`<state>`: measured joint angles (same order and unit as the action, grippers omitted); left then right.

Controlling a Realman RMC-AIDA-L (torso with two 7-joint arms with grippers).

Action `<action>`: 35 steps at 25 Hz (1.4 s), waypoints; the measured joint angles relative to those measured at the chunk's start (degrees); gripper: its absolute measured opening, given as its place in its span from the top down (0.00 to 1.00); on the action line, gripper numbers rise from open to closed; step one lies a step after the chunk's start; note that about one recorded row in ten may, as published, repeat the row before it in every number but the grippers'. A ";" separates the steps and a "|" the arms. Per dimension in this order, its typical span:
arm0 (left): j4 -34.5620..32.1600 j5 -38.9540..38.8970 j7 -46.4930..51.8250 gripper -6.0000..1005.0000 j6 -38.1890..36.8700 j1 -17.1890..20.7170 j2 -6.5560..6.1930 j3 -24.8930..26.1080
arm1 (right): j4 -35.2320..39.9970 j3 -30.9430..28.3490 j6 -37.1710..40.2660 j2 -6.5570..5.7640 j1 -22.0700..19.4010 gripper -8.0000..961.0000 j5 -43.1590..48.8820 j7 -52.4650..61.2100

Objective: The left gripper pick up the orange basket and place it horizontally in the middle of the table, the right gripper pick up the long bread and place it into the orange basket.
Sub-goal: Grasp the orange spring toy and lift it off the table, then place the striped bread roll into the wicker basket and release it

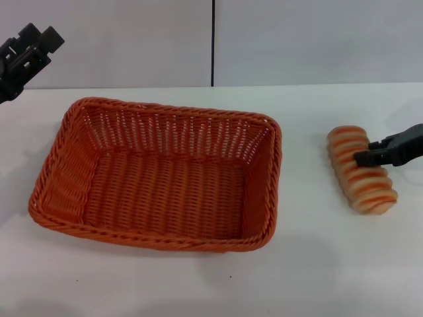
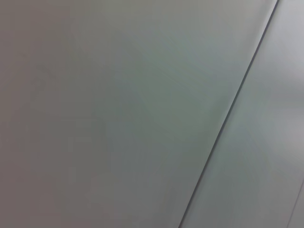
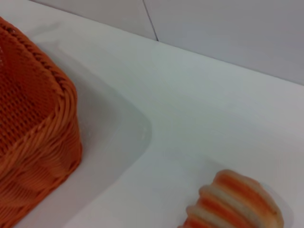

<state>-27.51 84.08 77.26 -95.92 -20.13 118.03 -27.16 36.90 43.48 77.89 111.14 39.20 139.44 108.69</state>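
The orange basket (image 1: 152, 239) lies lengthwise across the middle of the white table (image 1: 317, 271), with nothing inside it. Its corner also shows in the right wrist view (image 3: 38, 142). The long bread (image 1: 362, 188), pale with orange stripes, rests on the table to the right of the basket, and one end of it appears in the right wrist view (image 3: 237, 202). My right gripper (image 1: 365, 150) reaches in from the right edge, open, its fingertips over the middle of the bread. My left gripper (image 1: 39, 34) hangs raised at the far left, open and holding nothing, well clear of the basket.
A grey wall with a dark vertical seam (image 1: 213, 43) stands behind the table; the left wrist view shows only that wall (image 2: 118, 114). A strip of bare tabletop separates the basket from the bread.
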 joint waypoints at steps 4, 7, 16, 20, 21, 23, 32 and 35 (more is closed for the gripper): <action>0.00 -0.02 0.01 0.21 -0.07 -0.02 0.00 0.00 | 0.07 -0.39 0.20 0.04 -0.34 0.63 -0.13 -0.11; 0.00 -0.04 0.08 0.21 -0.35 -0.28 0.00 0.00 | 0.47 -0.93 0.02 0.04 -1.00 0.66 -1.55 -0.37; 0.00 -0.06 0.29 0.21 -1.28 -0.50 0.00 0.00 | 5.31 -1.02 0.31 0.00 -5.38 0.73 -11.12 -0.60; 0.00 -0.06 0.56 0.21 -1.52 -0.51 0.00 0.00 | 8.49 -1.04 0.98 -0.13 -8.13 0.75 -18.71 -0.60; 0.00 -0.06 0.69 0.21 -1.67 -0.53 0.00 0.00 | 9.89 -1.03 1.24 -0.03 -9.08 0.75 -21.41 -0.70; 0.00 -0.06 0.70 0.21 -1.73 -0.52 0.00 0.00 | 12.75 -1.03 2.28 0.24 -10.98 0.76 -27.98 -1.43; 0.00 -0.05 0.70 0.21 -1.91 -1.29 0.13 -0.03 | 13.96 0.43 17.60 2.55 -8.28 0.82 -52.66 -10.28; 0.40 0.01 0.69 0.21 -1.91 -1.69 0.12 -0.07 | 12.02 2.55 17.76 3.39 -5.58 0.83 -52.12 -11.33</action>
<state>-27.11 84.09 77.95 -97.83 -21.82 118.15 -27.23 48.92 46.03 95.65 114.53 33.62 87.32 97.36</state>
